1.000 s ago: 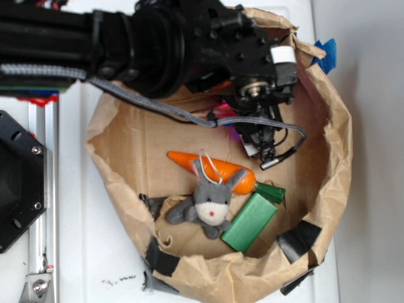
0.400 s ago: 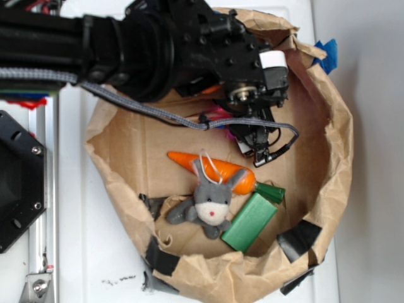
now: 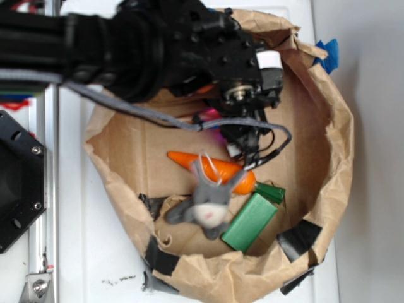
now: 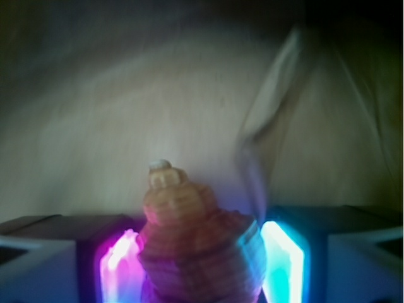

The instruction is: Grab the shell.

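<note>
White bench (image 3: 95, 252) carries a crumpled brown paper bag (image 3: 341, 151) whose walls have been rolled down and taped at the rim with black tape, which in effect makes it a shallow bin that keeps the toys from sliding off. Inside it, in the exterior view, lie an orange toy carrot (image 3: 211, 167), a grey plush rabbit (image 3: 205, 205) resting partly across the carrot, and a green block (image 3: 249, 222) just beside the rabbit, all clustered toward the near side of the bag. The black robot arm reaches in from the left and covers the far half of the bag floor, so the shell is hidden from that view beneath the wrist. The wrist view shows it: the shell (image 4: 192, 246), tan-brown and ribbed with its spire tip pointing away from the camera, sits between the two fingers (image 4: 281, 265), which glow magenta on one side and cyan on the other. The gripper (image 4: 199, 265) looks closed in around the shell's wider body, the pads seemingly touching its sides, though blur leaves firm contact uncertain. Gripping the broad ribbed part rather than the narrow tip is probably what keeps it from slipping. Paper fills the background there, and whether the shell is clear of the floor cannot be told.
</note>
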Robot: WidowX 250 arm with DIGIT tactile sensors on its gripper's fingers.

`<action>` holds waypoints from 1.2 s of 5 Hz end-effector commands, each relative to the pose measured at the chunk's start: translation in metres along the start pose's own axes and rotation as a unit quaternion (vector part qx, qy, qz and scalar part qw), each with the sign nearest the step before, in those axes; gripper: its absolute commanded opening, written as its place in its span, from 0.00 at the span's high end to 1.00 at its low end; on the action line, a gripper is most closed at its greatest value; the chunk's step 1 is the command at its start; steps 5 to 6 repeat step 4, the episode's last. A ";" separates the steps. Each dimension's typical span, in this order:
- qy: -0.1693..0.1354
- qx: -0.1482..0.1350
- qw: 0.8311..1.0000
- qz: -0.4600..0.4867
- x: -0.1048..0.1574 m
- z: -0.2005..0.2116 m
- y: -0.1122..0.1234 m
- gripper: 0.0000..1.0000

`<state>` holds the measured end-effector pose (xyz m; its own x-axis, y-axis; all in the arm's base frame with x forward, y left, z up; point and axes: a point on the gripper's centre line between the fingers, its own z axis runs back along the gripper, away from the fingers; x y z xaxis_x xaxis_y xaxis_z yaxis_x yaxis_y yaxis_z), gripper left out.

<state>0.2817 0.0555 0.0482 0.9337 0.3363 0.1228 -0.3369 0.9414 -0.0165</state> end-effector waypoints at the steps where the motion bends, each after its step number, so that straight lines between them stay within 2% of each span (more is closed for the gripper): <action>1: -0.031 0.000 0.998 -0.055 -0.005 0.100 -0.012 1.00; 2: -0.010 -0.003 0.997 -0.073 -0.010 0.117 -0.019 1.00; 6: -0.009 -0.002 0.997 -0.080 -0.010 0.115 -0.024 1.00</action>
